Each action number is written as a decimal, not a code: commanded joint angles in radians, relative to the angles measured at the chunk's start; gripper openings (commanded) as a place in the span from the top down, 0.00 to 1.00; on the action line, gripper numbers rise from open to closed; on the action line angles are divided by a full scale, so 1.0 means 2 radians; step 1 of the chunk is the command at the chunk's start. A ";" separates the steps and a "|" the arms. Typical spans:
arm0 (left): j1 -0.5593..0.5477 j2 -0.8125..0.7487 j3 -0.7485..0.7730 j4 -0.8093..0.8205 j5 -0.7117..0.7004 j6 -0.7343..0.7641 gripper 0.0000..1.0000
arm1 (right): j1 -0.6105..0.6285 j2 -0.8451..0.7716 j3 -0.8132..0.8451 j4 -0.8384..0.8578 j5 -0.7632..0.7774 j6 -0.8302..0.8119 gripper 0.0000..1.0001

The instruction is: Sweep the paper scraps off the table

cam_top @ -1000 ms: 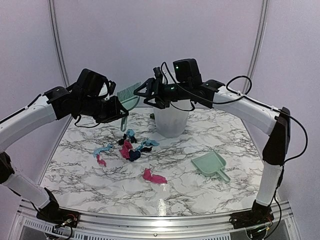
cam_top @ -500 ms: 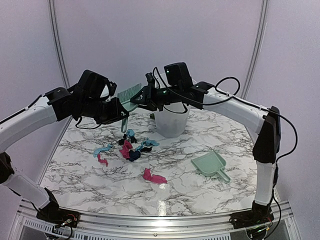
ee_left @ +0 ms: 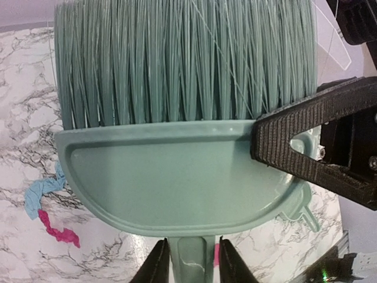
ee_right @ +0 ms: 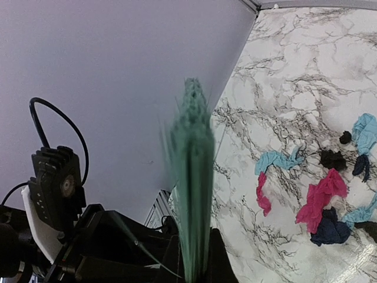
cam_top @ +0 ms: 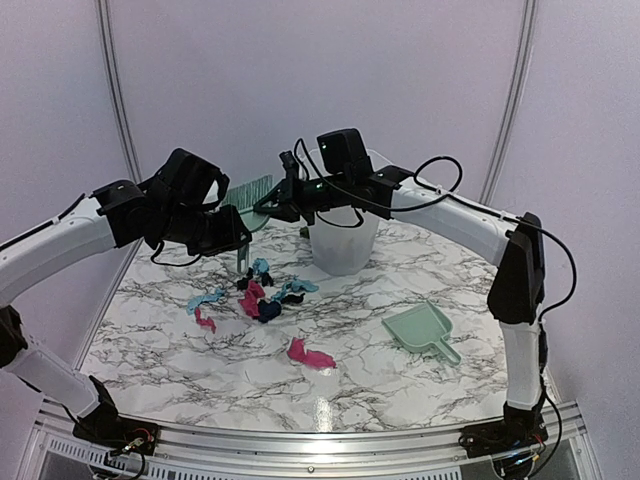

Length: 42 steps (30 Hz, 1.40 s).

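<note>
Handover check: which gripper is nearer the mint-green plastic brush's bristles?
Right. The right gripper clamps the head of the mint-green plastic brush, right by the bristles; the left gripper holds the handle below.

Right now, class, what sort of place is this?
Probably a robot lab booth: left arm and right arm mounted at a marble-patterned table, plain wall panels, paper scraps, brush, dustpan.

pink, blue, dark paper scraps (cam_top: 262, 298), clustered on marble table (cam_top: 400, 385)
</note>
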 commanded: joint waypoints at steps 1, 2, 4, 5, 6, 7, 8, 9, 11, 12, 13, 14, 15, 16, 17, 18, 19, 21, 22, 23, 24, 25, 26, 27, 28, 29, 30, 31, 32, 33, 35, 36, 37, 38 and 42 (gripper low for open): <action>-0.004 -0.038 0.004 -0.004 -0.020 0.012 0.60 | 0.002 0.009 0.024 0.000 -0.008 -0.005 1.00; -0.003 -0.047 0.004 -0.010 -0.028 0.016 0.53 | 0.002 0.009 0.026 -0.001 -0.006 -0.005 1.00; -0.004 -0.067 0.002 -0.028 -0.048 0.025 0.37 | 0.002 0.009 0.031 -0.004 -0.003 -0.003 1.00; -0.003 -0.077 0.000 -0.033 -0.054 0.032 0.29 | 0.002 0.010 0.033 -0.005 -0.002 0.000 1.00; -0.003 -0.087 -0.002 -0.038 -0.060 0.038 0.23 | 0.001 0.010 0.034 -0.006 -0.001 0.005 1.00; -0.003 -0.098 -0.005 -0.044 -0.066 0.044 0.18 | 0.001 0.010 0.033 -0.007 0.000 0.010 1.00; -0.003 -0.107 -0.010 -0.049 -0.072 0.051 0.12 | 0.001 0.010 0.033 -0.008 0.002 0.016 1.00; -0.003 -0.114 -0.014 -0.054 -0.076 0.059 0.06 | 0.000 0.011 0.033 -0.009 0.004 0.021 1.00; -0.003 -0.128 -0.022 -0.061 -0.090 0.073 0.01 | -0.002 0.011 0.034 -0.015 0.012 0.032 1.00; -0.004 -0.134 -0.027 -0.062 -0.097 0.081 0.01 | -0.003 0.012 0.033 -0.022 0.018 0.040 1.00; -0.005 -0.139 -0.033 -0.061 -0.103 0.092 0.01 | -0.005 0.012 0.033 -0.026 0.022 0.050 1.00; -0.008 -0.144 -0.040 -0.060 -0.108 0.112 0.01 | -0.007 0.014 0.033 -0.025 0.021 0.060 1.00; -0.010 -0.146 -0.044 -0.060 -0.112 0.129 0.01 | -0.008 0.015 0.034 -0.025 0.019 0.073 1.00; -0.013 -0.145 -0.046 -0.060 -0.115 0.147 0.01 | -0.008 0.017 0.033 -0.023 0.015 0.090 1.00; -0.016 -0.143 -0.048 -0.060 -0.119 0.164 0.01 | -0.009 0.019 0.033 -0.021 0.011 0.101 1.00; -0.020 -0.141 -0.049 -0.060 -0.127 0.175 0.01 | -0.009 0.020 0.032 -0.018 0.006 0.113 1.00; -0.022 -0.139 -0.051 -0.059 -0.133 0.183 0.01 | -0.010 0.022 0.032 -0.014 0.002 0.123 1.00; -0.026 -0.140 -0.063 -0.048 -0.147 0.198 0.01 | -0.010 0.024 0.033 -0.009 -0.005 0.138 1.00; -0.028 -0.143 -0.071 -0.038 -0.152 0.211 0.01 | -0.009 0.025 0.033 -0.010 -0.003 0.141 1.00; -0.032 -0.149 -0.080 -0.026 -0.154 0.228 0.01 | -0.010 0.025 0.033 -0.010 -0.001 0.146 1.00; -0.037 -0.154 -0.087 -0.014 -0.157 0.249 0.01 | -0.009 0.027 0.034 -0.006 0.000 0.150 1.00; -0.041 -0.163 -0.096 -0.002 -0.158 0.272 0.01 | -0.009 0.029 0.036 -0.003 -0.001 0.153 1.00; -0.044 -0.170 -0.104 0.005 -0.157 0.295 0.01 | -0.010 0.033 0.041 0.002 -0.004 0.156 1.00; -0.046 -0.176 -0.108 0.007 -0.153 0.316 0.01 | -0.010 0.037 0.049 0.003 -0.005 0.159 1.00; -0.047 -0.181 -0.110 0.008 -0.140 0.338 0.01 | -0.011 0.041 0.058 -0.004 -0.004 0.166 1.00; -0.049 -0.188 -0.114 0.010 -0.119 0.365 0.01 | -0.011 0.045 0.067 -0.011 -0.006 0.172 1.00; -0.053 -0.197 -0.123 0.015 -0.103 0.386 0.01 | -0.012 0.049 0.073 -0.015 -0.008 0.180 1.00; -0.057 -0.211 -0.134 0.022 -0.089 0.411 0.01 | -0.011 0.051 0.077 -0.021 -0.008 0.189 1.00; -0.061 -0.222 -0.144 0.030 -0.076 0.430 0.01 | -0.011 0.052 0.078 -0.031 -0.008 0.200 1.00; -0.064 -0.233 -0.155 0.034 -0.061 0.446 0.01 | -0.011 0.052 0.077 -0.041 -0.009 0.211 1.00; -0.073 -0.245 -0.170 0.035 -0.034 0.475 0.01 | -0.011 0.055 0.077 -0.057 -0.016 0.230 1.00; -0.078 -0.248 -0.175 0.035 -0.029 0.485 0.01 | -0.012 0.055 0.075 -0.065 -0.019 0.242 1.00; -0.084 -0.248 -0.179 0.035 -0.030 0.494 0.02 | -0.011 0.055 0.073 -0.070 -0.022 0.253 1.00; -0.087 -0.248 -0.183 0.037 -0.031 0.502 0.03 | -0.011 0.054 0.071 -0.075 -0.026 0.264 1.00; -0.101 -0.236 -0.193 0.050 -0.044 0.553 0.08 | -0.012 0.045 0.053 -0.088 -0.035 0.308 1.00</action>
